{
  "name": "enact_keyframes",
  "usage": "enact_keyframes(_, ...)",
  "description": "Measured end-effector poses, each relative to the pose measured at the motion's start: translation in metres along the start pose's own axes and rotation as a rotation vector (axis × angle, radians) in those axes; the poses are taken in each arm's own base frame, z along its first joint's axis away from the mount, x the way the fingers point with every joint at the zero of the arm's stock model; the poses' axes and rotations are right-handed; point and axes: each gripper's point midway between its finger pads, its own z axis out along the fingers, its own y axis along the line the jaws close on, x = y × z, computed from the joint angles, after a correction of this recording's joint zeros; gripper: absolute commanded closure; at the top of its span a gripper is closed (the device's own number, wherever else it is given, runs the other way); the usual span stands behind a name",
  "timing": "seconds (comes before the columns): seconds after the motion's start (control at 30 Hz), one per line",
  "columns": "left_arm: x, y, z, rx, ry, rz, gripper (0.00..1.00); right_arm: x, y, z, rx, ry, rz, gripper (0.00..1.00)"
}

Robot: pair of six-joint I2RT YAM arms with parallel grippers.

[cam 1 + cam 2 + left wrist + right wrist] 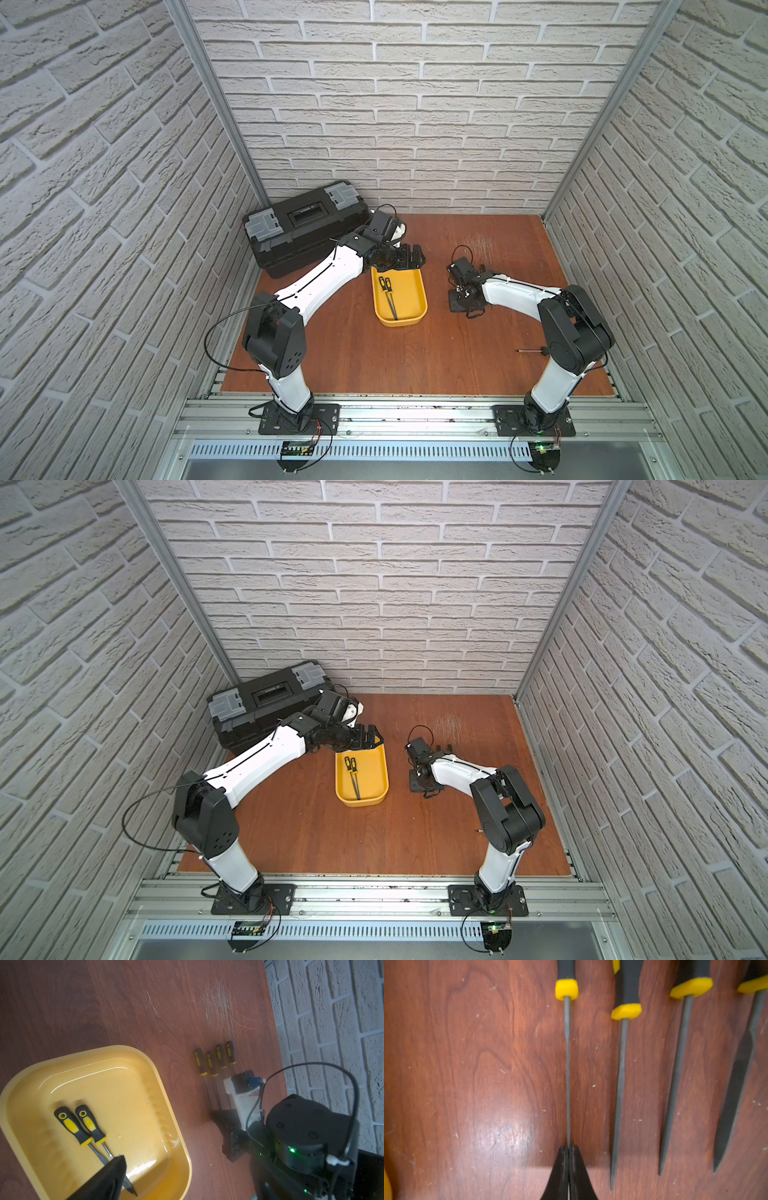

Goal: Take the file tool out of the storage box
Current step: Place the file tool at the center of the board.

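Right gripper (568, 1148) — clamping file (567, 1064), wrist view only

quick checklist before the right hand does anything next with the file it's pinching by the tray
1. Grip: the right hand is shut on the thin file, low on its blade: ok.
2. Out of the box: the thin file is outside the tray, over the table: ok.
3. Thin file resting fully on the table, safe to release: cannot tell.
4. Spacing: the thin file is apart from the three other files beside it: ok.
5. The left hand is open over the tray's far end, with nothing seen in it: ok.
6. Tray emptied: not ok, two files lie in it.
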Motion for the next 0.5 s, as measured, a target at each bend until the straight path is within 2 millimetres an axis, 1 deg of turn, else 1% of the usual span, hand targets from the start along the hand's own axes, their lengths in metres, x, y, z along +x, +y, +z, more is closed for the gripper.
enact_keyframes(0.03,0.0,0.0,0.0,-0.001,0.0,0.0,0.02,0.0,0.0,0.0,0.0,0.0,0.0,0.86)
enact_keyframes(0.07,0.0,0.0,0.0,-0.001,0.0,0.0,0.02,0.0,0.0,0.0,-0.001,-0.001,0.0,0.83)
enact_keyframes(0.3,-0.001,0.007,0.0,-0.039,-0.009,-0.004,0.01,0.0,0.001,0.001,-0.009,-0.007,-0.004,0.68)
enact_keyframes(0.37,0.0,0.011,0.0,-0.059,-0.008,-0.005,0.02,0.001,0.002,-0.002,-0.018,-0.01,-0.01,0.66)
enact_keyframes(0.43,0.001,0.015,-0.001,-0.082,-0.007,-0.007,0.02,-0.001,0.003,-0.01,-0.039,-0.027,-0.019,0.63)
enact_keyframes(0.5,0.002,0.02,-0.001,-0.105,-0.005,-0.008,0.03,-0.006,0.005,-0.024,-0.063,-0.061,-0.024,0.6)
